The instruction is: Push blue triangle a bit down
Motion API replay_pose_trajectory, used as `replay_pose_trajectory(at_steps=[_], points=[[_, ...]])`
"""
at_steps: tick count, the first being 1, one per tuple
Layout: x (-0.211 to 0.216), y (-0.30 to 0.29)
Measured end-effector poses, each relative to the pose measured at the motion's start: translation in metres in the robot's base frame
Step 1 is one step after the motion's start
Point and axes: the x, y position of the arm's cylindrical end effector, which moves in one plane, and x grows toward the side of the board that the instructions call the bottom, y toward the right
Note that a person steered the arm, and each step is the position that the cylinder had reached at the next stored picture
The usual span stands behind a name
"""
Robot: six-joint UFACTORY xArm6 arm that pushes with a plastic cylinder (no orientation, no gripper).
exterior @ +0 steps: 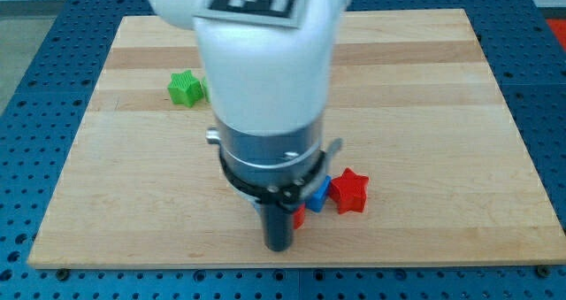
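A blue block shows only as a small part beside the rod, its shape hidden by the gripper's dark collar. My tip stands near the view's bottom, just left of and below that blue block. A sliver of a red block touches the rod's right side. A red star block lies right of the blue block, touching or nearly touching it.
A green star-like block lies at the upper left of the wooden board. The arm's white body hides the board's middle. The board's bottom edge runs just below my tip, and a blue perforated table surrounds the board.
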Motion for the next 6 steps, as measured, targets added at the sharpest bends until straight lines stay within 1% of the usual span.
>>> replay_pose_trajectory(at_steps=[2,3,5,6], points=[[-0.074,-0.039],[-0.084,-0.068],[-0.072,-0.116],[-0.063,-0.155]])
